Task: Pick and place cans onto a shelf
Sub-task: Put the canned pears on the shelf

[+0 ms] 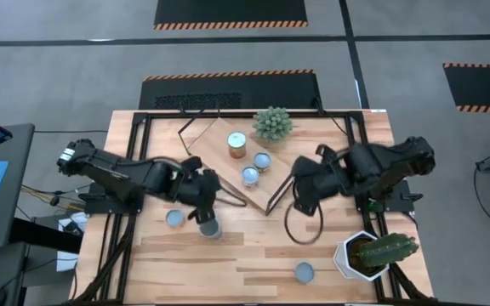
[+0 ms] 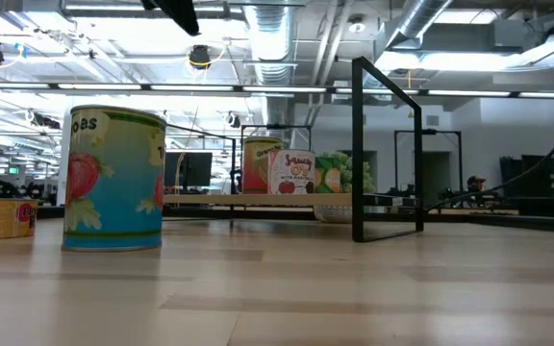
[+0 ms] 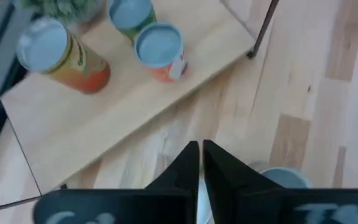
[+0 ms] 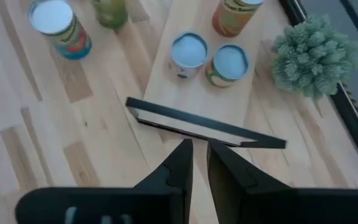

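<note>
The wooden shelf (image 1: 232, 170) lies aslant at the table's middle, with its black frame end (image 4: 204, 127) toward my right gripper. Three cans stand on it: an orange-labelled can (image 1: 236, 144) and two pale-topped cans (image 1: 262, 161) (image 1: 250, 176). On the table stand one can (image 1: 175, 218), a second (image 1: 210, 229) and a third (image 1: 304, 272). My left gripper (image 3: 199, 162) is shut and empty, well above and beside the second can's top (image 3: 284, 177). My right gripper (image 4: 196, 158) is part open and empty, near the shelf's right end.
A green bushy plant (image 1: 272, 123) stands at the shelf's far end. A white pot with a cactus (image 1: 373, 253) stands at the near right corner. In the low view a blue strawberry can (image 2: 113, 178) stands close and the black frame (image 2: 388, 144) rises at the right.
</note>
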Robot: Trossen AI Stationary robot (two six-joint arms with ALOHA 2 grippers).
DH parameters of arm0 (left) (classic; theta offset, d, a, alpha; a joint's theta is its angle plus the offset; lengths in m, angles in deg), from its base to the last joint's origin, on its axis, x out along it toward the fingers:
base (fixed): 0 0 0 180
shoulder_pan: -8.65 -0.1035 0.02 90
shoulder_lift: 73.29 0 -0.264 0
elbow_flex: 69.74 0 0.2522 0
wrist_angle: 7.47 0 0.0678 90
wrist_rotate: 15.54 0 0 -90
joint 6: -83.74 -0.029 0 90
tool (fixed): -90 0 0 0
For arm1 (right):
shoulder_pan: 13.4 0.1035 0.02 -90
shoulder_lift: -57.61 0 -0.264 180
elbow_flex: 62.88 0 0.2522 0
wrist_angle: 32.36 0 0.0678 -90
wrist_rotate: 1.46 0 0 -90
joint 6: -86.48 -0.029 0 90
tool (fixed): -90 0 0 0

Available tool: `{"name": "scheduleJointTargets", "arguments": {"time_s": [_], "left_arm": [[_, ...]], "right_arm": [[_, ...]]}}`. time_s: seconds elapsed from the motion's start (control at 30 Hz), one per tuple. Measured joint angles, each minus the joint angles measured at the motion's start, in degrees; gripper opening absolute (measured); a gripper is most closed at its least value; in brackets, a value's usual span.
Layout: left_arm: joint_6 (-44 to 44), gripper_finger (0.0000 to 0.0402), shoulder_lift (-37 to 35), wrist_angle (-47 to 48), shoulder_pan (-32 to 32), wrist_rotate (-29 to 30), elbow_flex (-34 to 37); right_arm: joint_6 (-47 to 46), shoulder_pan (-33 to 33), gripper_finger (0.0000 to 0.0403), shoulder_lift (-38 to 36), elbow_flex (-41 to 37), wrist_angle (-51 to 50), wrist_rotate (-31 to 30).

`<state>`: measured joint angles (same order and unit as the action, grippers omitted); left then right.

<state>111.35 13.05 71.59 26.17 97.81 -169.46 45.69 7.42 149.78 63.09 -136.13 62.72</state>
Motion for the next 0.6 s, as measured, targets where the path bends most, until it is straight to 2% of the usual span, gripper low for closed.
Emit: {"name": "scheduleJointTargets", "arguments": {"time_s": [0.17, 0.27, 0.43, 0.6], "left_arm": [[-1.5, 0.0057, 0.0, 3.8, -5.1, -7.2, 0.0], [-1.5, 0.0088, 0.0, 6.1, -6.5, -9.4, 0.0], [-6.6, 0.0122, 0.0, 6.6, -5.5, -9.4, 0.0], [-13.2, 0.0128, -0.1, 5.4, -3.5, -9.1, 0.7]], "right_arm": [[-6.6, 5.2, 0.0071, -1.1, -4.5, -0.1, -5.6], [-10.7, 7.5, 0.0071, -2.1, -9.1, 0.2, -6.4], [-19.4, 9.2, 0.0071, -5.6, -19.5, 0.1, -5.7], [-29.1, 10.4, 0.0071, -11.3, -30.7, 0.0, -2.5]]}}
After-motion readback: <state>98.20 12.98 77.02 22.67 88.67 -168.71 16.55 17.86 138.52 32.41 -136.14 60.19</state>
